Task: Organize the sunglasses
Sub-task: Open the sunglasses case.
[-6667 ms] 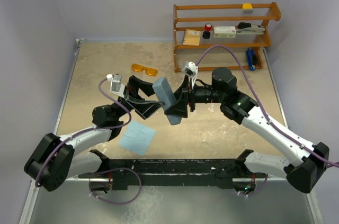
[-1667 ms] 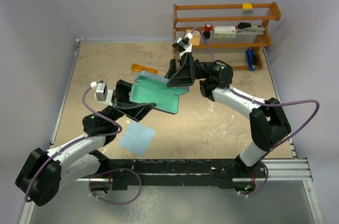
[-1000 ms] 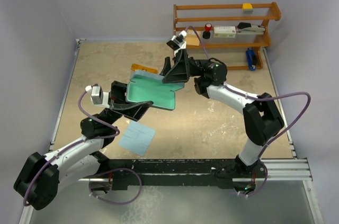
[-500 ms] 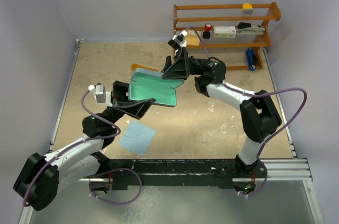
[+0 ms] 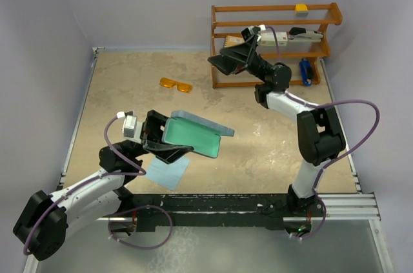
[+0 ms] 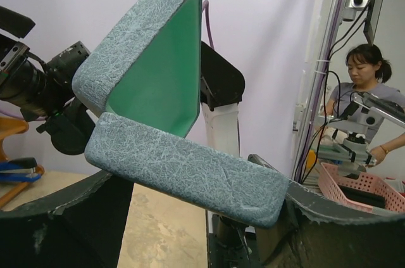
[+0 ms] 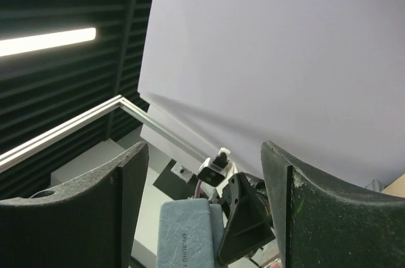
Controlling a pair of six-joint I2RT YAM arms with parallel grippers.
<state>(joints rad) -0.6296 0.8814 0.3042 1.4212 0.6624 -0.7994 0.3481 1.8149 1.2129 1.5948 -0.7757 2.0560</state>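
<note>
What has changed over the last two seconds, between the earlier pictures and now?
The right gripper let go of the open case and drew back toward the shelf, jaws open. The left gripper, now holding it alone, pulled it back toward the near side. The sunglasses and cloth stayed put.

Lilac walls (image 5: 161,2) enclose a mottled beige table (image 5: 129,73). A wooden rack (image 5: 277,8) with 3 shelves stands upper right. In the right wrist view, a light strip (image 7: 47,40) glows upper left.

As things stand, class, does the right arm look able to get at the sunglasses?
Probably yes. The right fingers, open and empty, hang near the sunglasses, bare table between; the left fingers hold the open case well clear.
</note>
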